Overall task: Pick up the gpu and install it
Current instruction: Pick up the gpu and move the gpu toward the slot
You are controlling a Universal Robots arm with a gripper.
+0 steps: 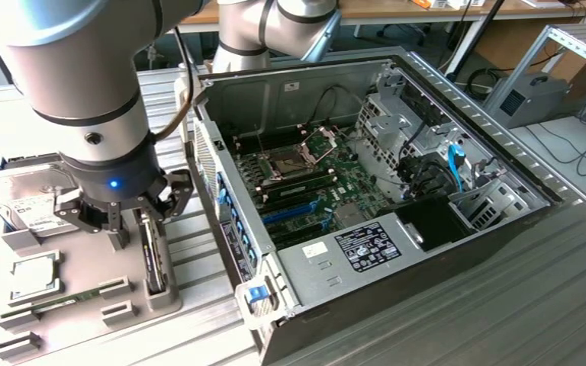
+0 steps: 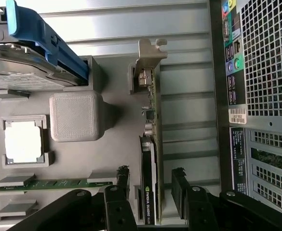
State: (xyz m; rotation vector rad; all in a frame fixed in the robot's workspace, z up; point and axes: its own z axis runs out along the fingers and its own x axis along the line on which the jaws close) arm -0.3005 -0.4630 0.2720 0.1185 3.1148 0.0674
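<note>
Risk as I see it: the open fingers (image 2: 179,183) straddle the gpu (image 2: 149,154), gaps both sides, so an off-centre squeeze could tilt it and jam it in its slot. Grey tray (image 1: 85,263), exterior view's left, near to far: memory stick (image 1: 59,299), CPU (image 1: 33,276), upright gpu, hard drive (image 1: 28,202).

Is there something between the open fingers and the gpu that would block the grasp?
Nothing visible does. The gripper hangs over the gpu, which stands on edge in the grey holder. Its fingers stand one on each side of the card, with a bare gap beside each.
</note>
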